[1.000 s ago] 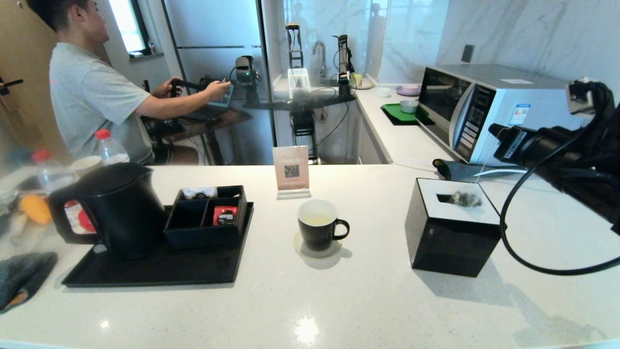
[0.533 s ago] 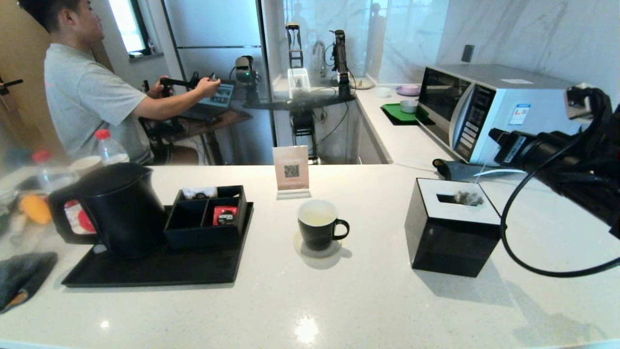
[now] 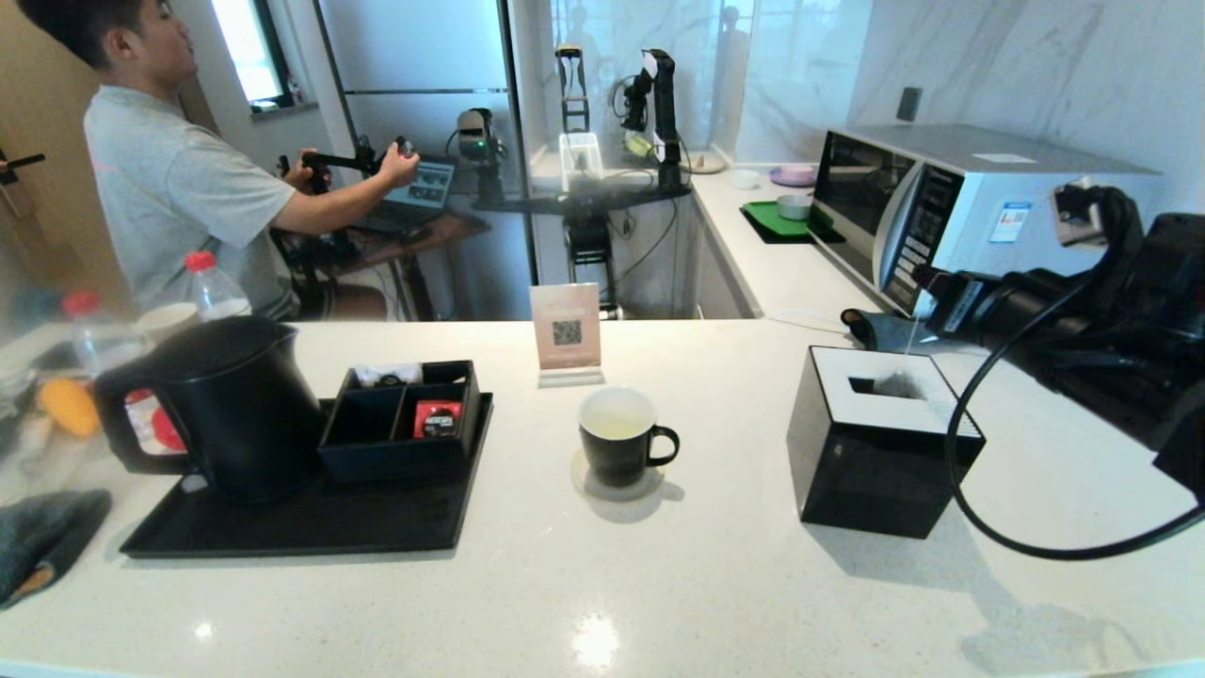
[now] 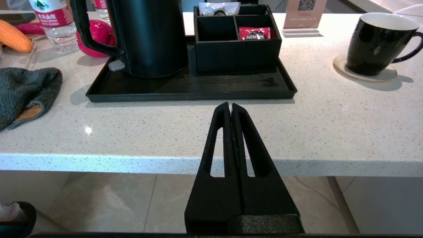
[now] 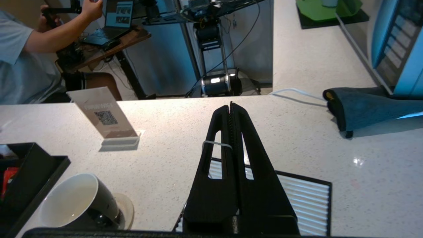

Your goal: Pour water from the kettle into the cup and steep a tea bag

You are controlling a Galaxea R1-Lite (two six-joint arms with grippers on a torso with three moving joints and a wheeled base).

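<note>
The black kettle (image 3: 231, 405) (image 4: 148, 36) stands on the tray at the left. Mid-counter, the black cup (image 3: 618, 438) (image 4: 376, 43) (image 5: 77, 201) sits on a round coaster; I cannot make out water in its white inside. My right gripper (image 3: 921, 294) (image 5: 230, 106) hovers over the black tissue box (image 3: 880, 443), shut on the pale string (image 5: 216, 144) of the tea bag. The tea bag (image 3: 899, 384) hangs at the box's top. My left gripper (image 4: 230, 106) is shut and empty, held low in front of the counter's edge.
A black tray (image 3: 282, 527) carries the organiser box (image 3: 400, 419) with a red sachet (image 3: 438, 417). A QR sign (image 3: 566, 330) stands behind the cup. A microwave (image 3: 941, 207) and a dark cloth (image 3: 885, 330) lie at right, a grey cloth (image 3: 42, 541) at left.
My right arm has swung left and forward, so its tip now hangs above the tissue box. The tea bag has shifted slightly left with it. Kettle and cup have not moved.
</note>
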